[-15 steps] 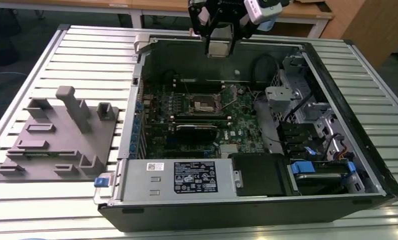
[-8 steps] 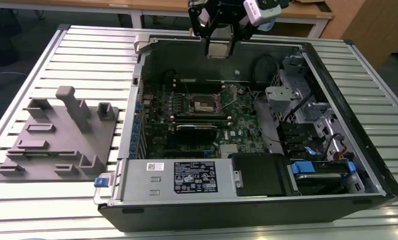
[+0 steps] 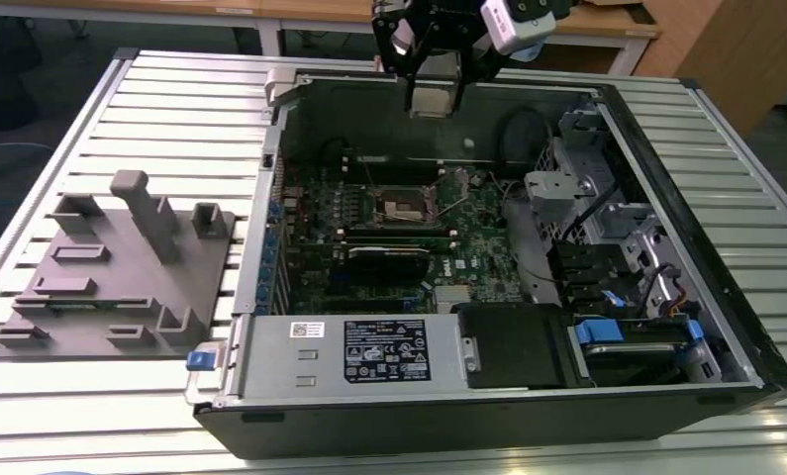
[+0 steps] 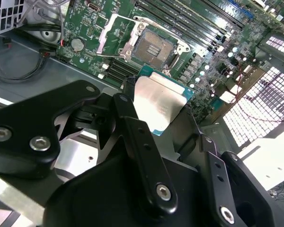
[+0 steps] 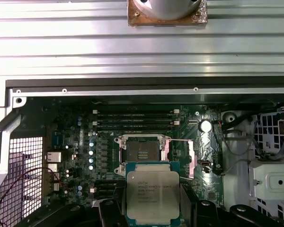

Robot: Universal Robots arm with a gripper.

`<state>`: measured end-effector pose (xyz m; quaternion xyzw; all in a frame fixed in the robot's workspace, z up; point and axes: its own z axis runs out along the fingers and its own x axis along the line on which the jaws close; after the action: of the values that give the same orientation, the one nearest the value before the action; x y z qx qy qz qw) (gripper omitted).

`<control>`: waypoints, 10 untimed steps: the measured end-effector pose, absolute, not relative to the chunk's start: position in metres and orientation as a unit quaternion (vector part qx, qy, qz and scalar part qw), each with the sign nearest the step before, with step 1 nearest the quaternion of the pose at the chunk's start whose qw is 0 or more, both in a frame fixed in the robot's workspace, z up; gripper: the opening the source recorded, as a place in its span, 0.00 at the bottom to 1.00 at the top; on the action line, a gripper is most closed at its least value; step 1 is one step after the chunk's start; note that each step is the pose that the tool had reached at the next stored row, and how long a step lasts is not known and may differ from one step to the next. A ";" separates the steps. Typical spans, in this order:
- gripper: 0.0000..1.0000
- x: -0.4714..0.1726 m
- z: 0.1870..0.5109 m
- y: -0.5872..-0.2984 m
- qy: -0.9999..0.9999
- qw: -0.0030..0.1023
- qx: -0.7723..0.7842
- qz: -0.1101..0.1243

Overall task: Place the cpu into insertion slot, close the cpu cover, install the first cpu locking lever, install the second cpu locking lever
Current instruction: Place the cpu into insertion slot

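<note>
Cpu [image 5: 153, 191] pinched by its 2 edges in the gripper [image 5: 153, 213], hanging above the open case [image 3: 499, 416], well clear of the bare insertion slot [image 5: 141, 155]; cpu cover [image 5: 190, 161] apparently swung open beside it.

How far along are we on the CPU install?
Nothing is seated yet. The gripper holds the cpu above the open case. The insertion slot is empty and the cpu cover is swung open beside it, so placing, closing and both levers remain.

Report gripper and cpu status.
Gripper above the case, jaws shut on cpu. Insertion slot bare, cpu cover open. Nothing seen over slot.
</note>
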<state>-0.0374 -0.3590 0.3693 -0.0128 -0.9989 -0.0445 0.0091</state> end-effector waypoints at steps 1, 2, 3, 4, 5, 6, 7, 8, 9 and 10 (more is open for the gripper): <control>0.54 -0.037 0.369 -0.359 -0.999 0.009 -0.013 -0.044; 0.54 -0.037 0.369 -0.359 -0.999 0.009 -0.013 -0.044; 0.54 -0.037 0.369 -0.359 -0.999 0.009 -0.013 -0.044; 0.54 -0.037 0.369 -0.359 -0.999 0.009 -0.013 -0.044; 0.54 -0.037 0.369 -0.359 -0.999 0.009 -0.013 -0.044; 0.54 -0.037 0.369 -0.359 -0.999 0.009 -0.013 -0.045; 0.54 -0.037 0.368 -0.359 -0.999 0.009 -0.013 -0.045; 0.54 -0.038 0.367 -0.359 -0.999 0.009 -0.013 -0.045; 0.54 -0.038 0.367 -0.359 -0.999 0.009 -0.013 -0.044; 0.54 -0.038 0.367 -0.359 -0.999 0.009 -0.013 -0.044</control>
<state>-0.0376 -0.3590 0.3666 -0.0128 -0.9989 -0.0444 0.0090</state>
